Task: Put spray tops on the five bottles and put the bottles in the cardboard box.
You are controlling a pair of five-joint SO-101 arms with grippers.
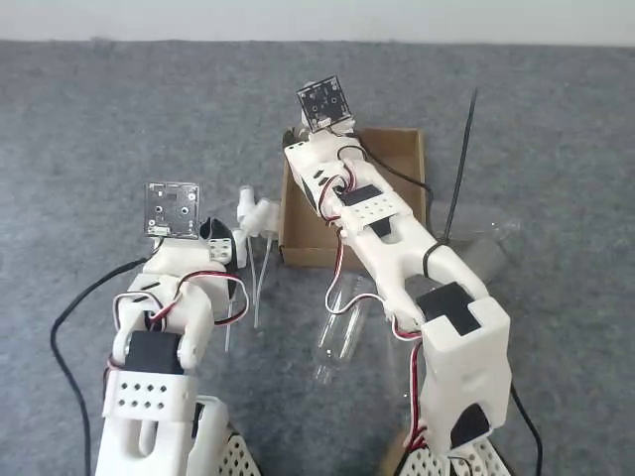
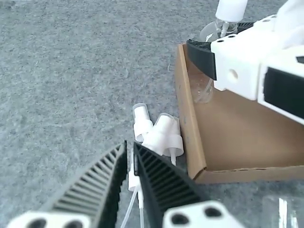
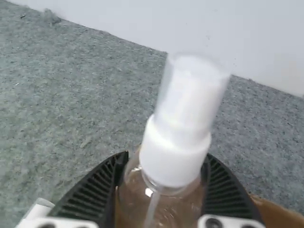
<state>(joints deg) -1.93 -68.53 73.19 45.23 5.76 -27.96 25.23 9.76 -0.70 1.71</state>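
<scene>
My right gripper (image 1: 303,139) is shut on a clear bottle (image 3: 178,142) with a white spray top and clear cap. It holds the bottle upright over the far left corner of the cardboard box (image 1: 397,164). The same bottle (image 2: 228,12) and right gripper (image 2: 213,52) appear beyond the box wall (image 2: 187,123). My left gripper (image 2: 129,148) is shut, low over the carpet, its tips just short of four loose white spray tops (image 2: 159,135) lying beside the box. In the high view those spray tops (image 1: 255,213) lie just ahead of the left gripper (image 1: 223,243).
One clear capless bottle (image 1: 340,332) lies on the grey carpet between the arms. Another clear bottle (image 1: 486,248) lies right of the right arm. A thin black cable (image 1: 459,164) runs past the box's right side. Thin dip tubes (image 1: 258,288) trail from the spray tops.
</scene>
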